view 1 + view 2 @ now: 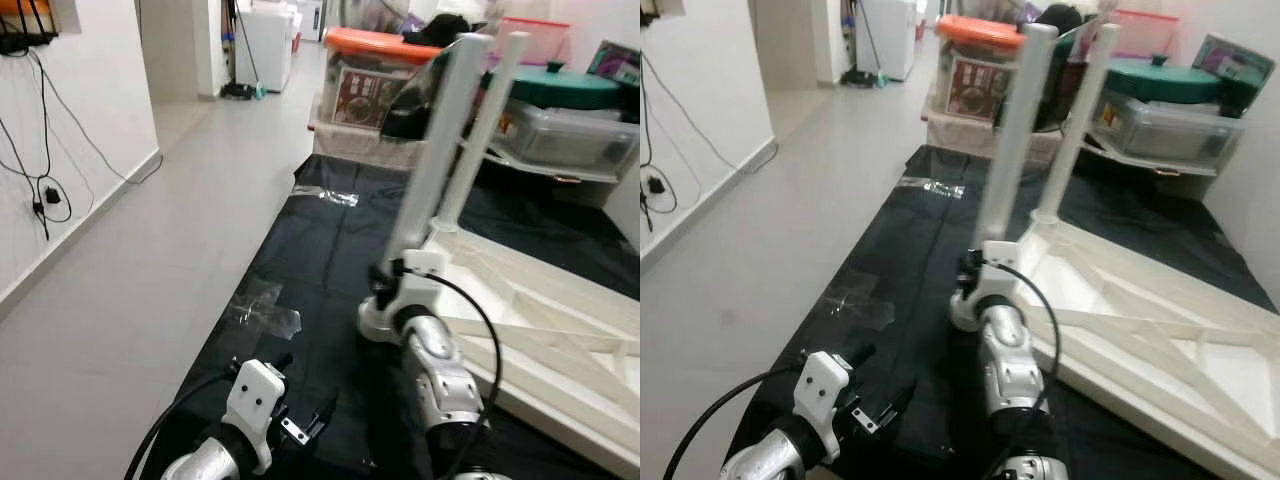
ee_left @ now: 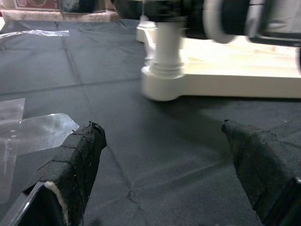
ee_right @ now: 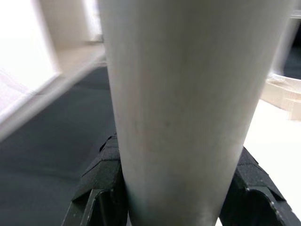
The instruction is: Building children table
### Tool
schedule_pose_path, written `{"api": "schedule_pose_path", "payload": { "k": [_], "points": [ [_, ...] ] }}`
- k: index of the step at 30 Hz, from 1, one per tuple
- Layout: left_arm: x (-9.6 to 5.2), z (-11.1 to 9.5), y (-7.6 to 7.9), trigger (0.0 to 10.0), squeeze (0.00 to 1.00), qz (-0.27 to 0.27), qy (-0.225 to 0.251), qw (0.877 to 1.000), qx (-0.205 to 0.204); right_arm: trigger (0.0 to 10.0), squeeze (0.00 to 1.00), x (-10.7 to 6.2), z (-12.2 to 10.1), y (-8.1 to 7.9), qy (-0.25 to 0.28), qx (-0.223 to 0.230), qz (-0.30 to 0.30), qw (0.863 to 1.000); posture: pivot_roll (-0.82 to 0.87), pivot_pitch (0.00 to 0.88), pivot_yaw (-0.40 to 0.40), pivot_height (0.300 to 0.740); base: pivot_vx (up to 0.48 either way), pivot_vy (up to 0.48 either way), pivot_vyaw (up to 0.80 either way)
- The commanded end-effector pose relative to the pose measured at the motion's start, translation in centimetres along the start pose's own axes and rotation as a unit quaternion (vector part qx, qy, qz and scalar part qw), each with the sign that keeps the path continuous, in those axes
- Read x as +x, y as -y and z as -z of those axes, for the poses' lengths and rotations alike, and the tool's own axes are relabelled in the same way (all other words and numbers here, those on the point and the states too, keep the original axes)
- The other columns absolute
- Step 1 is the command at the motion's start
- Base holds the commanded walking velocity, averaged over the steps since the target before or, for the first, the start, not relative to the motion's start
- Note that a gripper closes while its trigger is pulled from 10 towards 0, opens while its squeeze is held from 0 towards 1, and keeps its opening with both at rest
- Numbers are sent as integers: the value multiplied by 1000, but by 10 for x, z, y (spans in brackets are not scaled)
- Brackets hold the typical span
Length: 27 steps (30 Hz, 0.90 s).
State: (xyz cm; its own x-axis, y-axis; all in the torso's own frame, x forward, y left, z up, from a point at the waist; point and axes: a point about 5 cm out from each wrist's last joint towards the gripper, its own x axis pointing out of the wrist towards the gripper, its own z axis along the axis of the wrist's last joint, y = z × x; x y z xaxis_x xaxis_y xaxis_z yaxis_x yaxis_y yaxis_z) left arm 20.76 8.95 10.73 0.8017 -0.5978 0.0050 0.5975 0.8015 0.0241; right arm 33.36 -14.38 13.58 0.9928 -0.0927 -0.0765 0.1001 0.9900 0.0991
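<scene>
While its lower edge ran out of the frame at the lower right, the upturned white tabletop [image 1: 560, 340] lay on the black mat [image 1: 310, 260]. At lower left, the left gripper [image 2: 164, 174] hovered over the mat, jaws apart and empty. At centre, two white legs [image 1: 440, 150] stood upright; the right gripper [image 3: 171, 188] clamped the nearer, its fingers mostly hidden.
</scene>
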Motion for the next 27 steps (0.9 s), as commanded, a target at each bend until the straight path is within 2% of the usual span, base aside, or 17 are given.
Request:
{"api": "schedule_pose_path", "payload": {
  "k": [1,4,5,7,8,10,11,12,13,17,18,21,22,24,25,26,27],
  "points": [
    [0,3,1,10000,0,7,-7,1000,-1,0,0,-14,13,1,-31,36,66,997,230,0,-121,740,0,0,0],
    [0,3,2,10000,0,8,-8,1000,-1,0,0,-14,13,-7,-29,44,52,997,228,0,-123,740,0,0,0],
    [0,3,2,10000,0,8,-8,1000,-1,10000,0,-12,11,-15,-22,44,28,998,230,0,-123,740,0,0,0],
    [0,3,2,10000,0,8,-8,1000,-1,10000,0,-10,10,-19,-17,43,13,999,230,0,-123,740,0,0,0],
    [0,3,2,10000,0,8,-8,1000,-1,10000,1000,-8,4,-26,5,45,-16,999,231,0,-123,740,0,0,0],
    [1,3,1,10000,0,8,-8,1000,-1,10000,1000,-4,-6,-33,41,43,-50,997,231,0,-123,740,0,0,0],
    [1,3,1,10000,0,8,-8,1000,-1,10000,600,-2,-11,-33,59,37,-60,996,231,0,-123,740,0,0,0],
    [1,3,1,10000,0,8,-8,1000,-1,10000,600,-2,-11,-33,59,37,-60,996,231,0,-123,740,0,0,0],
    [1,3,1,10000,0,8,-8,1000,-1,10000,0,5,-19,-31,73,51,-100,991,231,0,-123,740,0,0,0],
    [2,3,1,10000,0,9,-8,1000,-1,10000,0,17,-33,-28,71,92,-227,967,229,0,-120,740,0,0,0],
    [2,3,1,10000,0,9,-8,1000,-1,10000,0,17,-33,-28,71,92,-227,967,229,0,-120,740,0,0,0],
    [2,3,1,10000,0,10,-9,1000,-1,10000,0,20,-43,-21,33,74,-393,916,226,0,-118,740,0,0,0],
    [2,3,1,10000,0,10,-9,1000,-1,10000,0,20,-43,-21,33,74,-393,916,226,0,-118,740,0,0,0],
    [3,4,1,10000,0,13,-9,1000,-1,10000,0,15,-44,-18,-10,52,-516,855,232,0,-124,740,0,0,0],
    [3,4,1,10000,0,13,-9,1000,-1,10000,0,15,-44,-18,-10,52,-516,855,232,0,-124,740,0,0,0],
    [3,4,1,10000,0,13,-9,1000,0,10000,0,10,-44,-18,-28,40,-570,820,232,0,-124,740,0,0,0],
    [3,4,1,10000,0,13,-9,1000,0,10000,0,10,-44,-18,-28,40,-570,820,232,0,-124,740,0,0,0]
  ]
}}
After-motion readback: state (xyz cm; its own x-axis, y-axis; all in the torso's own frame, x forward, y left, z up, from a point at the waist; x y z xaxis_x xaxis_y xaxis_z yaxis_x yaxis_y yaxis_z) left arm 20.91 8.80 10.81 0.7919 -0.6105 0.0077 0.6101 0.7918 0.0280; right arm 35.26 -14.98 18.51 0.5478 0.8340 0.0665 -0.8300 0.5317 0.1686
